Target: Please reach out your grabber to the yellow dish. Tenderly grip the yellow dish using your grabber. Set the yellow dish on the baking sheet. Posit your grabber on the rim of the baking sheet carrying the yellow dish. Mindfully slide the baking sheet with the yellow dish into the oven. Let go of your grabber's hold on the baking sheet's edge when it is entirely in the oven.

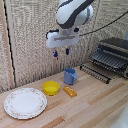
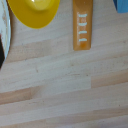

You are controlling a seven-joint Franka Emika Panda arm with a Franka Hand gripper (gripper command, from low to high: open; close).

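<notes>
While the grabber [image 1: 61, 52] hangs high above the wooden table [image 1: 95, 102], its blue-tipped fingers sit fully apart w/ nothing between them. Below it, well apart, the yellow dish [image 1: 51, 88] rests upright on the table near the back edge, just beside a large white patterned plate [image 1: 25, 103] toward the front corner on the exterior view's left. An orange block [image 1: 70, 91] lies close by the dish's other side; a blue mug [image 1: 70, 76] stands behind it. The baking sheet [image 1: 96, 71] juts out from the open oven [image 1: 114, 55] at the back corner, exterior view's right. Wrist view: dish [image 2: 34, 12], block [image 2: 82, 25], bare wood; a dark fingertip visible at the left edge there.
</notes>
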